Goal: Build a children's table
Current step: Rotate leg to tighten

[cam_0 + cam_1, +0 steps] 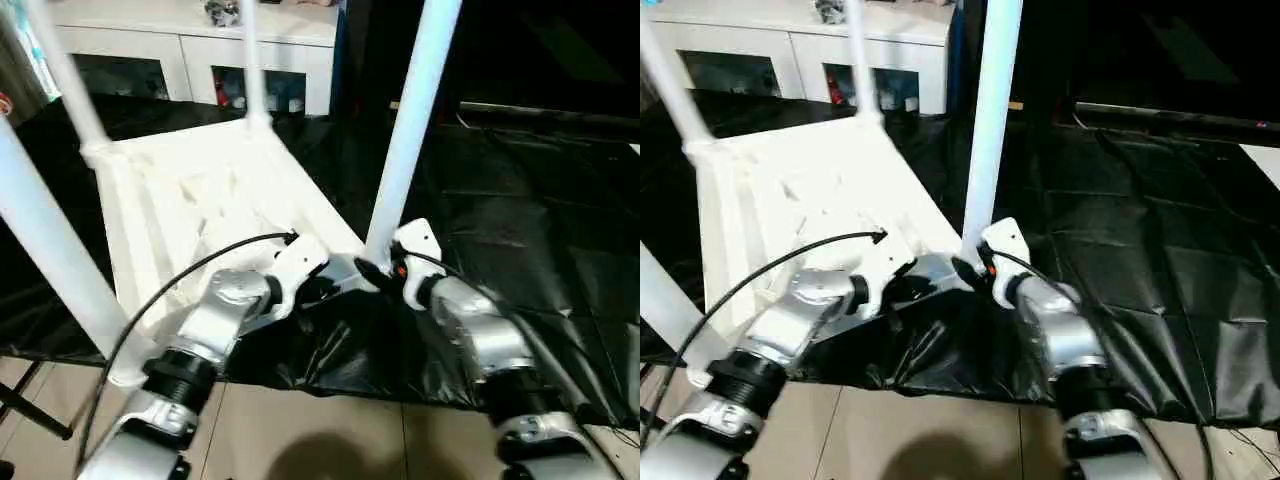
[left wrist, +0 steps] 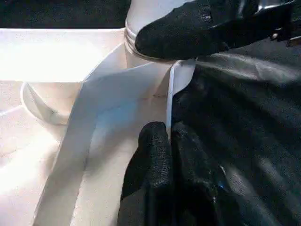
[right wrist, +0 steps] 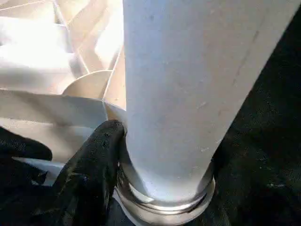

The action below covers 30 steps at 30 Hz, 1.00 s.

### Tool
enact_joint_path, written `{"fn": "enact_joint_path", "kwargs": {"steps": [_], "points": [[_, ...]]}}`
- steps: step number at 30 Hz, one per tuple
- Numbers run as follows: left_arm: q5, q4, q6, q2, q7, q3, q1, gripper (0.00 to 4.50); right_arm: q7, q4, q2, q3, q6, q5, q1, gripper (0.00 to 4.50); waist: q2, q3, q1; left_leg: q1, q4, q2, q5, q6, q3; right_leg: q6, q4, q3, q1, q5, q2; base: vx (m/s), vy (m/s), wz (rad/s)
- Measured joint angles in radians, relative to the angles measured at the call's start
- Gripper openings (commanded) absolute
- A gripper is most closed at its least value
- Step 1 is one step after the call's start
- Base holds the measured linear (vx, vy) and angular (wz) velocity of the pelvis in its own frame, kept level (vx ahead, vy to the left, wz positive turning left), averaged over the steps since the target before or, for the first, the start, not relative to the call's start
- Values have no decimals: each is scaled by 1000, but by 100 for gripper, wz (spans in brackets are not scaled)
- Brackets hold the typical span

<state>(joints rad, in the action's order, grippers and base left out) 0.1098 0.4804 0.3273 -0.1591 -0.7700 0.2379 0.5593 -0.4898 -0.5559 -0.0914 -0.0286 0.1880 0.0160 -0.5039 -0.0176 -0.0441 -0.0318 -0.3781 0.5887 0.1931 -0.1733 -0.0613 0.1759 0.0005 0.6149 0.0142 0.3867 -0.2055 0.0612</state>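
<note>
The white tabletop (image 1: 200,200) lies upside down on the black-draped counter (image 1: 520,230), ribbed underside up, its near edge close to the counter's front edge. At the far left a thick white leg (image 1: 50,260) rises from the near-left corner socket, and two more legs (image 1: 70,75) stand at the far corners, the second (image 1: 252,65) rising in front of a white cabinet (image 1: 190,45).

The left tool (image 1: 320,285) reaches along the tabletop's near edge toward its near-right corner. In the left wrist view its two black fingers (image 2: 153,165) are pressed together on the thin rim (image 2: 169,103) of the tabletop — closed on that rim, just beside the round socket.

The fourth leg (image 1: 412,125) stands upright in the near-right corner socket (image 3: 164,197), tilting slightly to the right as it rises. The right tool (image 1: 375,272) sits at the base of this leg, touching it — in the right wrist view one black finger (image 3: 96,160) lies against the leg just above the socket collar. Whether the right tool is closed on the leg I cannot tell.
</note>
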Motion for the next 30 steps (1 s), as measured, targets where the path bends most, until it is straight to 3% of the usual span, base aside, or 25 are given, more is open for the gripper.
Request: {"fn": "enact_joint_path", "kwargs": {"steps": [6, 9, 13, 19, 30], "points": [[0, -40, 4, -14, -19, 7, -17, 0, -81, 8, -21, -1, -3, -20, 0, 380, 0, 0, -1, -1, -3, 0, 0, 0, 0, 3, -2, 0, 1, -1, -1, 0, 0, 0], [-11, -77, -18, -56, -82, 13, -41, 0, -196, 23, -78, -43, -25, -19, 3, 410, 1, 0, 0, -5, -4, 1, 0, 0, 0, 3, -2, 0, 6, -2, -2, 0, 0, 0], [-38, -117, -38, -111, -183, 26, -65, 0, -324, 27, -123, -94, -63, -23, 3, 410, 1, 0, -9, -9, -4, 1, 0, 0, 0, 3, 0, 1, 9, -2, -2, 0, 0, 0], [-67, -147, -67, -185, -300, 39, -83, 0, -505, 36, -193, -124, -71, -54, 3, 410, -4, -2, -10, -10, -1, 1, 0, 0, 2, 3, -1, 0, 9, -2, 0, 0, 0, 0], [-97, -180, -57, -218, -391, 53, -97, 0, -657, 63, -254, -156, -60, -86, 10, 327, -6, -3, -28, -11, 0, 1, 0, 1, 2, 3, 1, 0, 10, -2, -1, 0, 0, 0]]}}
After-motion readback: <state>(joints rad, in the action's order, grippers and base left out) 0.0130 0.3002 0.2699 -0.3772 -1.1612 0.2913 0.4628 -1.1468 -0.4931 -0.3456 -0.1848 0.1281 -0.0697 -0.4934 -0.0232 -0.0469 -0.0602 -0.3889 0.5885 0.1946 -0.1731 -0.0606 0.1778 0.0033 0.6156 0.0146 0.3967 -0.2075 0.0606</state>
